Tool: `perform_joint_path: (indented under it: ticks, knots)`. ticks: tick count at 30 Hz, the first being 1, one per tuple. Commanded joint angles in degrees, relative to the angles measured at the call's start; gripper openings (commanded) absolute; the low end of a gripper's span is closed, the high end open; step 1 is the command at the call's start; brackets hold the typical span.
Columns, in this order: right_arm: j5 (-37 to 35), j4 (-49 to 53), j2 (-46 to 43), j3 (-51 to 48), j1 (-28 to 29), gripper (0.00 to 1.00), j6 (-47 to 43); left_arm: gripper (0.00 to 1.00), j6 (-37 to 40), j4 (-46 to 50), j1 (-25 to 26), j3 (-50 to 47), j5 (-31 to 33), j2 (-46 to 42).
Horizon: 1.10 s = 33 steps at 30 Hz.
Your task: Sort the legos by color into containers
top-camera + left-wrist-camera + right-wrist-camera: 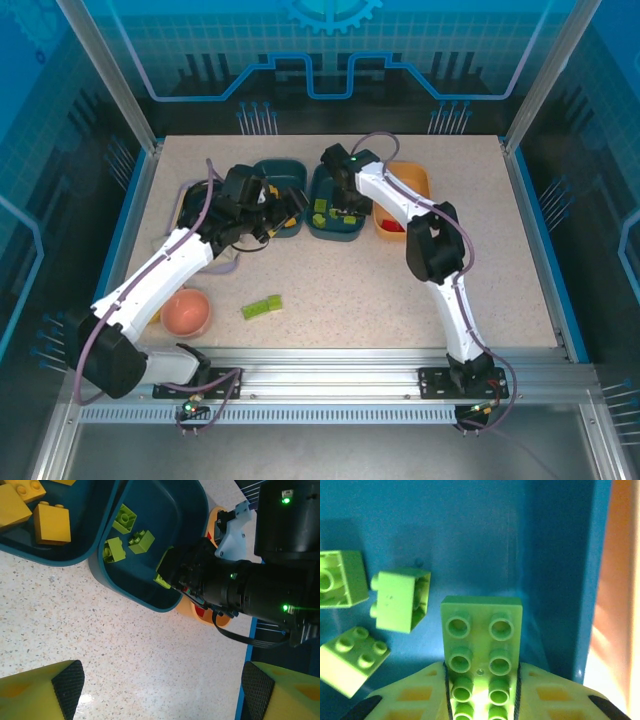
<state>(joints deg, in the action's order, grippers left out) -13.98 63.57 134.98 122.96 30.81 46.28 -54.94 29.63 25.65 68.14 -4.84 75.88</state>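
My right gripper is shut on a long light green lego, held low inside the middle teal container; three small green legos lie to its left. From the left wrist, that gripper hangs over the same container, with green legos on its floor. Yellow legos lie in the left teal container. My left gripper is open above the left teal container. A red lego lies in the orange container. One green lego lies on the table.
A round pink bowl stands near the front left beside my left arm. The left arm covers a dark dish at the left. The table's blue right edge lies far beyond my left gripper's right finger.
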Motion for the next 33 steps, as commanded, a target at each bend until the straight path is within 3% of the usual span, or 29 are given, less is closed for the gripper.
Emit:
perform_joint_path:
  ticks: [1,8,14,16,20,25,29,33]
  knots:
    - [2.03,4.85,4.08,5.73,0.17,0.36,1.92,0.86,1.76,0.80,-0.42,1.47,-0.96,1.01]
    - [2.88,4.91,3.89,10.07,0.99,0.59,1.05,0.86,-0.63,11.33,-0.43,0.60,3.33,-1.02]
    - [2.51,0.47,-5.17,9.18,3.72,0.61,-3.21,0.84,-12.07,25.55,-0.43,-4.46,6.91,-6.03]
    - [1.96,-4.44,-11.06,3.60,5.89,0.60,-7.26,0.83,-16.91,28.20,-0.42,-7.99,6.28,-7.83]
    - [4.88,-19.76,-26.19,-17.47,11.37,0.63,-16.92,0.83,-26.05,28.26,-0.42,-16.27,3.43,-11.02]
    - [14.92,-32.83,-40.40,-41.29,15.80,0.67,-21.81,0.84,-38.89,25.57,-0.29,-23.66,0.65,-12.56]
    - [23.08,-36.63,-46.08,-52.01,17.60,0.67,-22.20,0.88,-49.35,20.02,-0.25,-27.50,0.89,-11.75]
    - [29.77,-39.15,-48.45,-56.68,18.69,0.67,-23.91,0.87,-56.47,14.91,-0.29,-26.70,1.41,-6.18]
